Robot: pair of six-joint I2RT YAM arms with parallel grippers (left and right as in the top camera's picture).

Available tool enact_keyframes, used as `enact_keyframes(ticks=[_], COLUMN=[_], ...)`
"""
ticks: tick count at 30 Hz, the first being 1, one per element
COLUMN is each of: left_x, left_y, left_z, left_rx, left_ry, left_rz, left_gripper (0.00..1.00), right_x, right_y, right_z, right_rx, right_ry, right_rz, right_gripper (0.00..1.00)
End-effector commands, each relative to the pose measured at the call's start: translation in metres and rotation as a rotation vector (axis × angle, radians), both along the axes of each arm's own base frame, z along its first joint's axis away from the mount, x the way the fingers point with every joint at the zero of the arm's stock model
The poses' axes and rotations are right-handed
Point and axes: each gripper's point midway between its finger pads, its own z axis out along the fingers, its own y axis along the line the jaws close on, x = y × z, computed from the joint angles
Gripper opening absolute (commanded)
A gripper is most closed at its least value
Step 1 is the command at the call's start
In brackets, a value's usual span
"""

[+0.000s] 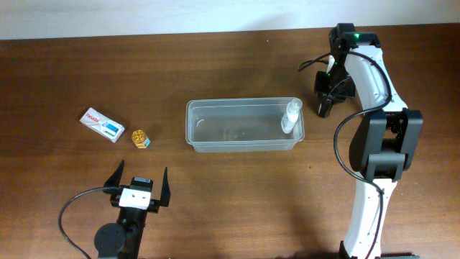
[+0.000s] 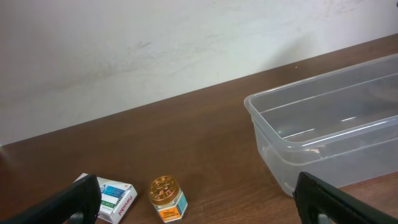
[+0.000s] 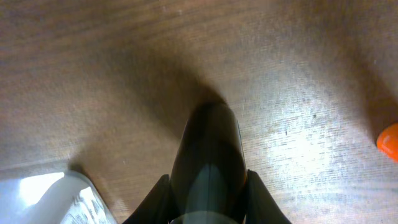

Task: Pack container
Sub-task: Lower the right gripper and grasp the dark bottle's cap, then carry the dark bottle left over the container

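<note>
The clear plastic container (image 1: 237,104) stands mid-table, with a small white bottle (image 1: 290,117) leaning in its right end. My right gripper (image 1: 325,105) is just right of the container, low over the table. In the right wrist view its fingers (image 3: 209,208) are shut on a dark glossy rounded object (image 3: 208,146). The container's corner with the bottle shows at the lower left there (image 3: 59,199). My left gripper (image 1: 141,184) is open and empty near the front edge. Its view (image 2: 199,208) shows the container (image 2: 267,134) to the right.
A small jar with a gold lid (image 1: 140,137) (image 2: 166,198) and a white and blue box (image 1: 103,124) (image 2: 115,199) lie left of the container. A bit of something orange (image 3: 388,142) shows at the right edge of the right wrist view.
</note>
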Motion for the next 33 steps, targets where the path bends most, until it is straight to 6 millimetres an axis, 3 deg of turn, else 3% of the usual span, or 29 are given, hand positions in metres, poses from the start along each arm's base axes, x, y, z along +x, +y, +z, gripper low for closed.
enact_keyframes(ticks=[1,10,19,22,26,33], left_x=[0.000,0.000,0.000,0.000,0.000,0.000], left_y=[0.002,0.002,0.002,0.002,0.002,0.002], left_z=[0.000,0.000,0.000,0.000,0.000,0.000], left_rx=[0.012,0.012,0.012,0.012,0.012,0.012], left_ry=[-0.003,-0.003,-0.003,-0.003,-0.003,-0.003], left_rz=[0.010,0.009,0.009,0.010,0.010,0.010], left_gripper=[0.99,0.99,0.99,0.99,0.99,0.99], right_x=[0.005,0.002,-0.004,-0.005,-0.003,-0.016], right_y=[-0.001,-0.001,0.010,0.024,0.059,0.103], right_z=[0.010,0.052,0.119,0.142,0.183,0.215], right_rx=[-0.013,-0.014,0.040,0.115,0.260,0.298], right_ry=[-0.017,-0.057,-0.117,-0.160,-0.277,-0.344], right_rz=[0.007,0.007,0.024,0.059,0.122,0.231], right_gripper=[0.19,0.19,0.19,0.19,0.20,0.20])
